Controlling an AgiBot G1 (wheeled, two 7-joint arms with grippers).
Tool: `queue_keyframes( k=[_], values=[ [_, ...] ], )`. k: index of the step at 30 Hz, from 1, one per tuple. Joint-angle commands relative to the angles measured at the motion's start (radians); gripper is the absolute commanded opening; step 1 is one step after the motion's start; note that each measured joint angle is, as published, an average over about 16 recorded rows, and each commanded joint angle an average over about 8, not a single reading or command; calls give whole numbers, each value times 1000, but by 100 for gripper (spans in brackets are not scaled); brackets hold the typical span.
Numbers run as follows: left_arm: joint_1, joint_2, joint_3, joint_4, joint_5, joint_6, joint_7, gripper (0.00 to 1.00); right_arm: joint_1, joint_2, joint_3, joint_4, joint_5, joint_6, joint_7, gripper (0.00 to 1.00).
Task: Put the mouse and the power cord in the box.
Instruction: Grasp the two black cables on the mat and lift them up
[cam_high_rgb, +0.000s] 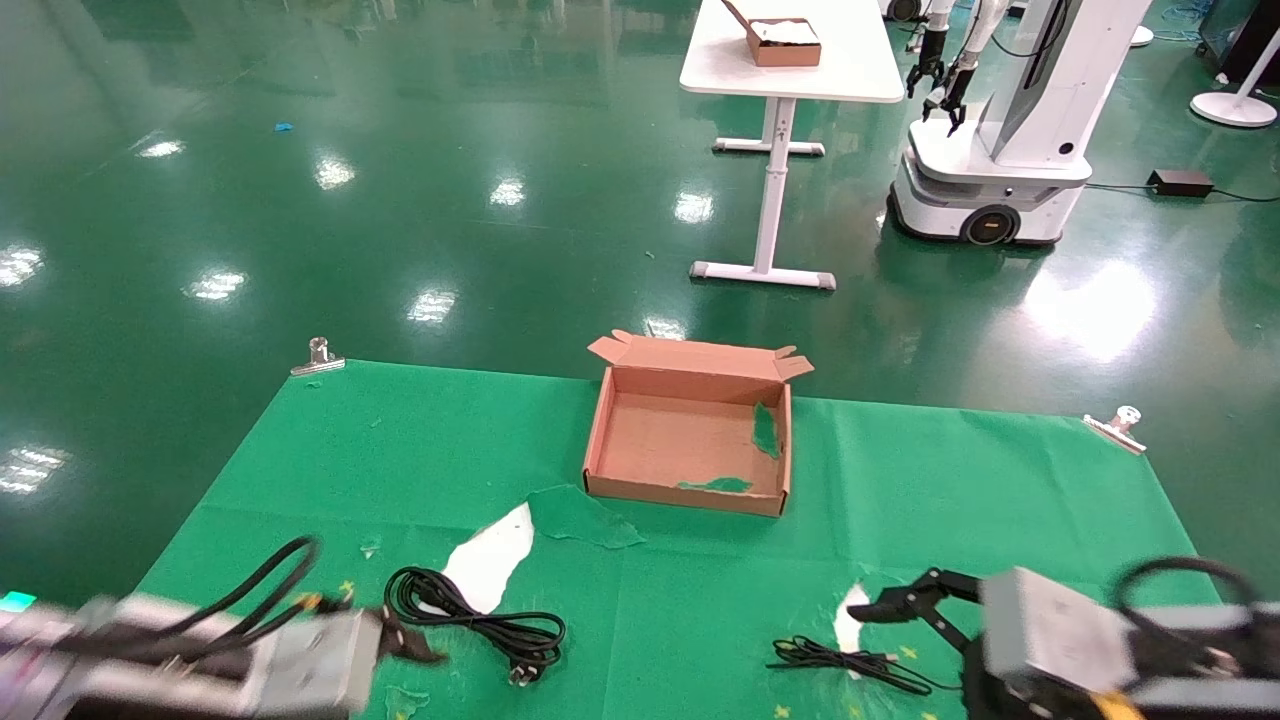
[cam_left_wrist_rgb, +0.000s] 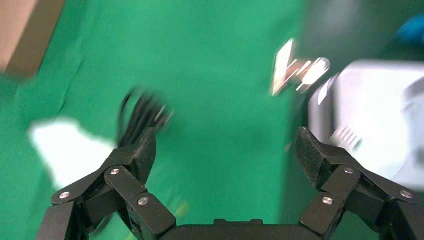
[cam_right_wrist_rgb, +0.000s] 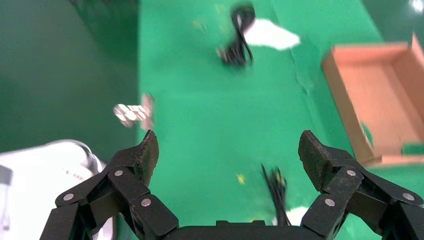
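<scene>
Head view shows both the left pincer (cam_high_rgb: 415, 645) and right pincer (cam_high_rgb: 880, 608) wide open and empty, power cord (cam_high_rgb: 480, 622) just beside the left, ready for pickup, box (cam_high_rgb: 690, 480) well ahead.

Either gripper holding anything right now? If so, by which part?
Nothing is held. The left gripper and right gripper are both open and empty above the green cloth; the power cord lies on the cloth, ungrasped.

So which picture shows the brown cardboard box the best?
The head view: the shallow brown cardboard box sits whole on the green cloth, open and empty, with green scraps on its inner walls. The right wrist view shows most of it, cut off at the edge. The left wrist view catches only a blurred brown corner.
</scene>
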Motion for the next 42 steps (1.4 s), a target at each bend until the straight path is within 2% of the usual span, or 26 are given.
queue_keyframes(
  k=[1, 10, 14, 18, 23, 29, 35, 42],
  values=[
    [-51, 31, 50, 14, 109, 3, -16, 100, 24, -12, -18, -1, -59, 11, 11, 100],
    [-56, 44, 67, 7, 147, -15, -22, 100, 26, -18, -20, -9, -61, 11, 10, 100],
    [-64, 87, 103, -4, 249, -63, -43, 100, 25, -20, -22, -9, -63, 10, 9, 100],
    [-74, 165, 145, 23, 376, -133, -63, 100, 26, -20, -22, -4, -61, 10, 13, 100],
    [-96, 284, 204, 121, 533, -217, -59, 100, 25, -10, -17, 0, -58, 12, 19, 100],
    [-129, 406, 256, 279, 657, -300, -18, 100, 13, 10, -9, 1, -48, 15, 20, 100],
    [-153, 484, 285, 421, 711, -355, 33, 100, 9, 24, -2, 0, -42, 16, 18, 100],
    [-166, 531, 296, 532, 730, -406, 84, 100, 4, 29, 0, -2, -42, 19, 16, 100]
  ],
)
